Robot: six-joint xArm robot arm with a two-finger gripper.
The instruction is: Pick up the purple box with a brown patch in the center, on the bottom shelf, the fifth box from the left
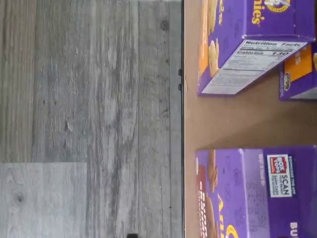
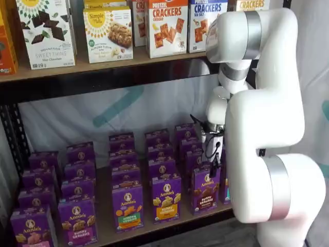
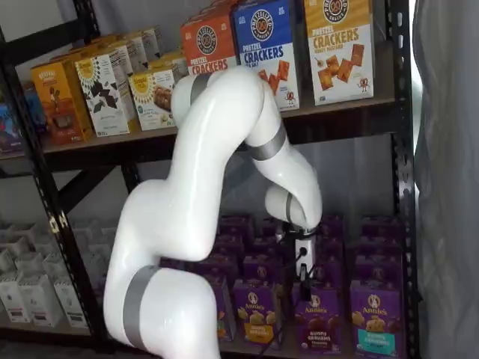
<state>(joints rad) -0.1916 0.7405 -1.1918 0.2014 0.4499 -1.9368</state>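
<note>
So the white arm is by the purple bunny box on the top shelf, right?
No. The white arm is by the purple box, but that box stands on the bottom shelf, under the cracker boxes. Both shelf views show it.

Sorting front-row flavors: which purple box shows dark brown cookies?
The purple box beside the gripper; the neighbouring fronts show yellow or orange snacks instead.
</note>
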